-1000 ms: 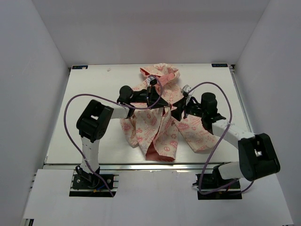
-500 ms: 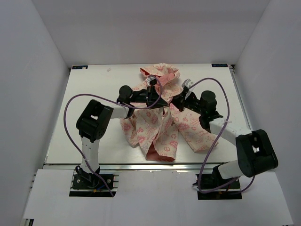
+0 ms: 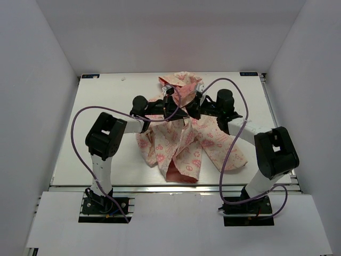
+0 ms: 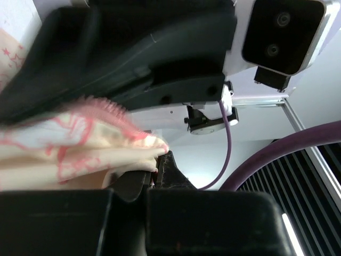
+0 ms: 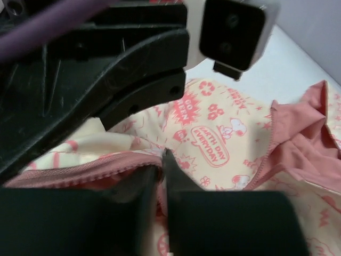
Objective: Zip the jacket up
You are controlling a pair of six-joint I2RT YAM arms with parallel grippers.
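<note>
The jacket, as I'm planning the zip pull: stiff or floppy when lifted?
Probably floppy: the jacket lies in loose folds and bunches in the left gripper. Likely light, being thin cloth. Its zipper edge might slip: the right gripper pinches it only at the tips.

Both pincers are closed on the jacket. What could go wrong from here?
1. Right pincer grips only the thin edge of the zipper strip; it may slip out under pull.
2. Left pincer sits very close to it; they could collide.
3. The jacket lies crumpled, so pulling may drag it instead of zipping.
</note>
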